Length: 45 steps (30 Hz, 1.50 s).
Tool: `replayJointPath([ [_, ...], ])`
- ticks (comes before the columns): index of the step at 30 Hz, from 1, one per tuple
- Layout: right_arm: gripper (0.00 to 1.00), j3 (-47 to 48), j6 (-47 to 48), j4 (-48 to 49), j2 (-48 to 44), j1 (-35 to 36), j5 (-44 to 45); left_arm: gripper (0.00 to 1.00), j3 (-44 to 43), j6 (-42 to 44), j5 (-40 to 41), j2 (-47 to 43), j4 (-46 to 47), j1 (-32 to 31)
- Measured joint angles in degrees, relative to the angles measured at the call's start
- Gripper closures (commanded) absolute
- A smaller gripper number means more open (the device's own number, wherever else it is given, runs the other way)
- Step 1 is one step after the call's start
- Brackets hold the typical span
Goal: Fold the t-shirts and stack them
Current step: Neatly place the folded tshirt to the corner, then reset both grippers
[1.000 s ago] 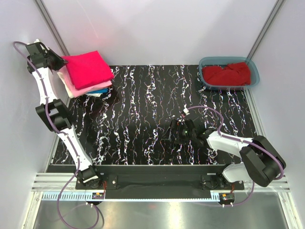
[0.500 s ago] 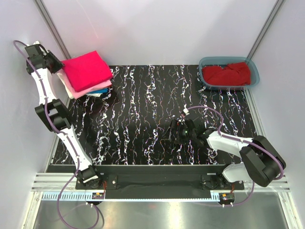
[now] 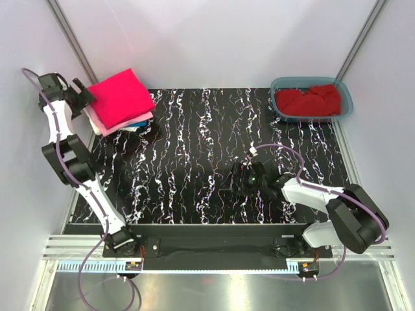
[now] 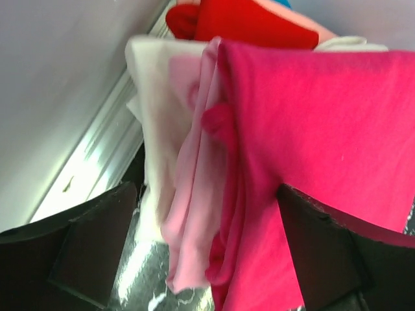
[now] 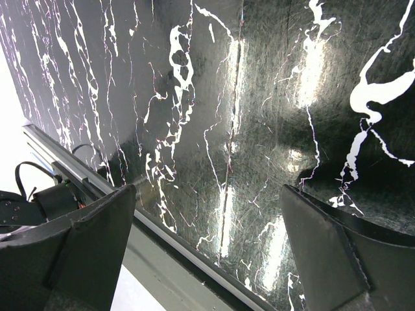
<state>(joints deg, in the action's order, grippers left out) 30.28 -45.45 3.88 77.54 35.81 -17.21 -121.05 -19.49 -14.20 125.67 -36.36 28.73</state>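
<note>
Stack of t-shirts point(image 3: 123, 109) sits at the table's far-left corner, pinkish-red shirt point(image 3: 120, 96) on top; a darker red shirt point(image 3: 308, 100) lies in the teal tub point(image 3: 280, 85). It looks like soft, light, floppy cotton, so pinch a folded edge rather than a loose layer. Your left gripper point(image 3: 81, 92) is stretched far out, jaws apart at the stack's edge and empty. Your right gripper point(image 3: 235, 181) is low over the table point(image 3: 194, 129), jaws apart and empty.

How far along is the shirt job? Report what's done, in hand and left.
Done: a stack of folded shirts sits at the far left corner, the bright pinkish-red shirt on top. In hand: nothing. The left gripper is open at the stack's edge, and the right gripper is open over the table. Left: the dark red shirt lies crumpled in the teal tub.
</note>
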Motion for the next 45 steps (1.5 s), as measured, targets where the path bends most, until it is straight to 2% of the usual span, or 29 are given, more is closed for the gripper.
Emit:
replayJointPath([
  [5, 0.0, 0.0, 0.0, 0.0, 0.0, 0.0, 0.0, 0.01, 8.7, -2.0, 0.1, -6.2, 0.8, 1.2],
  [12, 0.0, 0.0, 0.0, 0.0, 0.0, 0.0, 0.0, 0.01, 16.7, -4.7, -0.4, -13.2, 3.0, 3.0],
  [19, 0.0, 0.0, 0.0, 0.0, 0.0, 0.0, 0.0, 0.01, 30.4, -8.4, -2.0, -23.8, 8.2, 6.4],
  [25, 0.0, 0.0, 0.0, 0.0, 0.0, 0.0, 0.0, 0.01, 43.6, -15.6, 0.7, -38.3, 9.6, 9.1],
  [32, 0.0, 0.0, 0.0, 0.0, 0.0, 0.0, 0.0, 0.01, 58.5, -23.5, 0.2, -55.7, 15.8, 10.9],
  [36, 0.0, 0.0, 0.0, 0.0, 0.0, 0.0, 0.0, 0.01, 64.7, -23.9, -0.2, -61.6, 16.4, 5.4],
  [38, 0.0, 0.0, 0.0, 0.0, 0.0, 0.0, 0.0, 0.01, 64.8, -22.6, 0.4, -62.6, 15.8, -0.4],
  [45, 0.0, 0.0, 0.0, -0.1, 0.0, 0.0, 0.0, 0.01, 59.0, -13.4, 7.1, -63.3, 9.0, -29.8],
])
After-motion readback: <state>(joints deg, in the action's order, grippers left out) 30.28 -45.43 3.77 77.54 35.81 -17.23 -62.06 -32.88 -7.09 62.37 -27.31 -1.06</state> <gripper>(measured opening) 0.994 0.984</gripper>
